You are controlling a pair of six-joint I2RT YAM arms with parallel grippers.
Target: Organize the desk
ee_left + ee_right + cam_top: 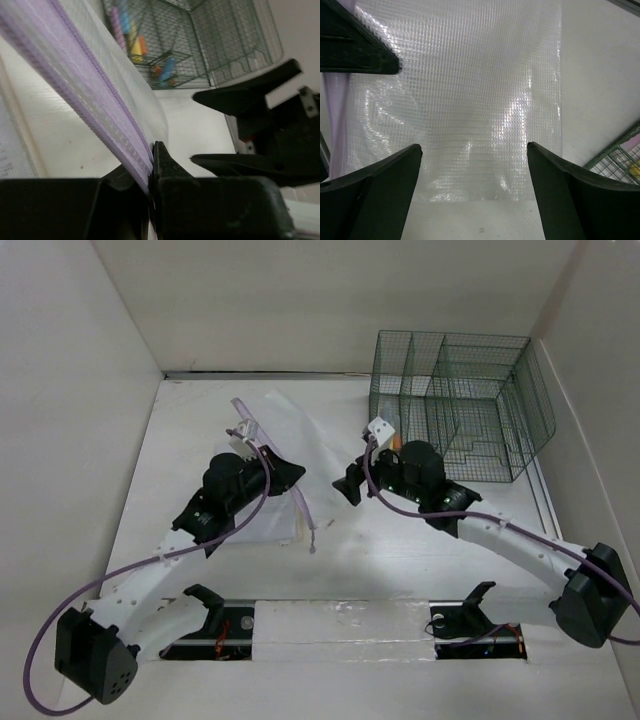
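A clear mesh-patterned zip pouch (275, 455) with a purple zipper edge (95, 95) is held up above the white desk (400, 550). My left gripper (272, 465) is shut on the pouch's purple zipper edge, which runs up from between the jaws (150, 165). My right gripper (352, 483) is open and empty, just right of the pouch, pointing at it. In the right wrist view the pouch (465, 95) fills the space ahead of the spread fingers (555, 190).
A green wire-mesh organizer rack (460, 405) stands at the back right; several coloured small items (132, 40) sit in it. White wall panels enclose the desk. A purple zipper pull cord (313, 535) hangs above the desk near the pouch's front corner.
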